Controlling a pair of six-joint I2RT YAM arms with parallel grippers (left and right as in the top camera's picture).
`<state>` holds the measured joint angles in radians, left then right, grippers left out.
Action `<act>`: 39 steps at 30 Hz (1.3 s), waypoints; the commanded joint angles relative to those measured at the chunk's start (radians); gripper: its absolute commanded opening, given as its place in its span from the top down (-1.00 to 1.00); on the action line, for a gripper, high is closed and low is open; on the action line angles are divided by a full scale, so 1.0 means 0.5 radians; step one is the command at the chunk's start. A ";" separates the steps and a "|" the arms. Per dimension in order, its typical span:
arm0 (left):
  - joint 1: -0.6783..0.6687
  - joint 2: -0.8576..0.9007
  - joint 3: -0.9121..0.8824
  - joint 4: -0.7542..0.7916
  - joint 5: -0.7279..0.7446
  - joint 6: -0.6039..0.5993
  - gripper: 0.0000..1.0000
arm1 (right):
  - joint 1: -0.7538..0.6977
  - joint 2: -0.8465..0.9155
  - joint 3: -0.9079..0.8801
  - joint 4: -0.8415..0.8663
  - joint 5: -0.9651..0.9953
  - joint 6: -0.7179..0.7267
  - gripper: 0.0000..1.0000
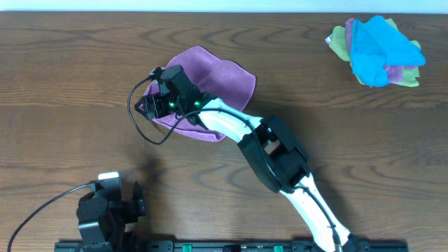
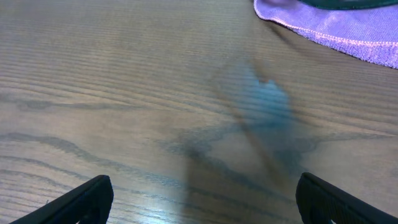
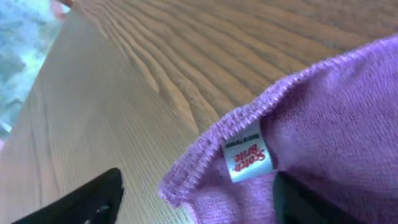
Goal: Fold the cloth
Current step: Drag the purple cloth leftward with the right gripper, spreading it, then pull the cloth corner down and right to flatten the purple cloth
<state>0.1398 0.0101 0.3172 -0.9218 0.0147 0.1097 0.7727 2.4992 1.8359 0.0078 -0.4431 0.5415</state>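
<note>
The purple cloth (image 1: pixel 210 80) lies rumpled on the wooden table, left of centre. My right gripper (image 1: pixel 148 101) is at its left edge. In the right wrist view its fingers (image 3: pixel 198 190) are apart, with a hemmed corner of the cloth (image 3: pixel 336 118) and its white label (image 3: pixel 245 158) between them. My left gripper (image 1: pixel 122 190) is open and empty near the front left, over bare wood (image 2: pixel 202 196). The cloth's edge (image 2: pixel 348 28) shows at the top right of the left wrist view.
A pile of other cloths, bright blue (image 1: pixel 378 49) on yellow-green (image 1: pixel 339 42), lies at the back right. A black cable (image 1: pixel 143 129) loops beside the right gripper. The table's far edge runs along the top.
</note>
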 commanded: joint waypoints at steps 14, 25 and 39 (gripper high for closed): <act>-0.008 -0.013 -0.072 -0.046 -0.043 0.043 -0.90 | -0.237 -0.581 0.031 -0.713 -0.018 -0.026 -0.99; -0.008 -0.013 -0.072 -0.046 -0.043 0.043 -0.91 | -0.289 -0.801 0.031 -1.666 0.158 -0.137 -0.98; -0.008 -0.013 -0.072 -0.046 -0.043 0.043 -0.90 | -0.272 -0.790 0.020 -2.350 0.452 -1.014 -0.74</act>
<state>0.1402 0.0101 0.3168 -0.9215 0.0147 0.1097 0.6342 2.1201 1.8450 -1.1622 -0.2485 0.1307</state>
